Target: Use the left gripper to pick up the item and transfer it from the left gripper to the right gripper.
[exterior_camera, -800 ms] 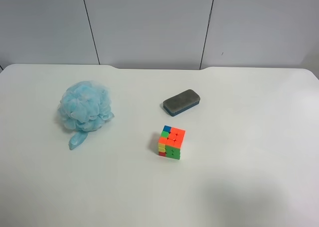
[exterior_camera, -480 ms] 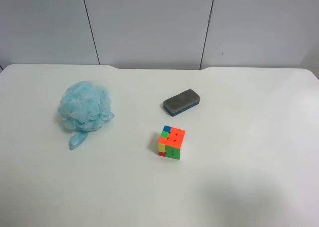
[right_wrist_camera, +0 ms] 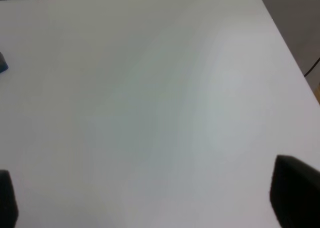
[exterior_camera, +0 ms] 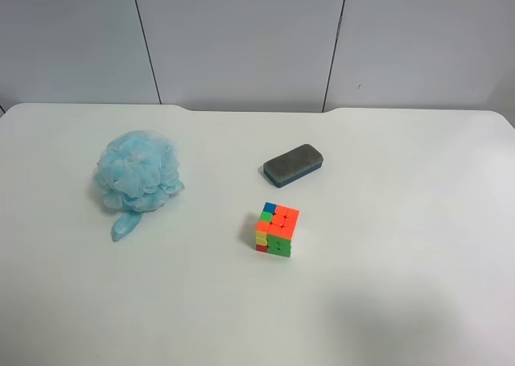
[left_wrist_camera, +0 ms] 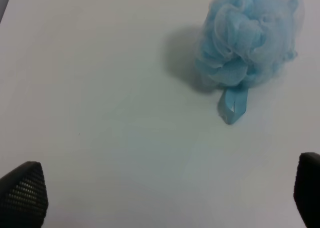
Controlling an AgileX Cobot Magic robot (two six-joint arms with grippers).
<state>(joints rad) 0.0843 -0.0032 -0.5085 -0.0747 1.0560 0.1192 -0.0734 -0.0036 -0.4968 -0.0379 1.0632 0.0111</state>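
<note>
The light-blue mesh bath pouf (exterior_camera: 138,174) lies on the white table (exterior_camera: 402,221) at the exterior high view's left, with a short tail (exterior_camera: 122,225) pointing toward the front edge. It also shows in the left wrist view (left_wrist_camera: 248,36). No arm appears in the exterior high view. In the left wrist view the left gripper (left_wrist_camera: 162,198) is open, its two fingertips (left_wrist_camera: 22,195) wide apart, with nothing between them and well apart from the pouf. In the right wrist view the right gripper (right_wrist_camera: 150,200) is open over bare table, its fingertips (right_wrist_camera: 295,193) wide apart.
A multicoloured puzzle cube (exterior_camera: 277,229) sits near the table's middle. A grey-and-blue eraser block (exterior_camera: 293,165) lies behind it. A grey panelled wall (exterior_camera: 241,36) rises behind the table. The table's edge (right_wrist_camera: 290,47) shows in the right wrist view.
</note>
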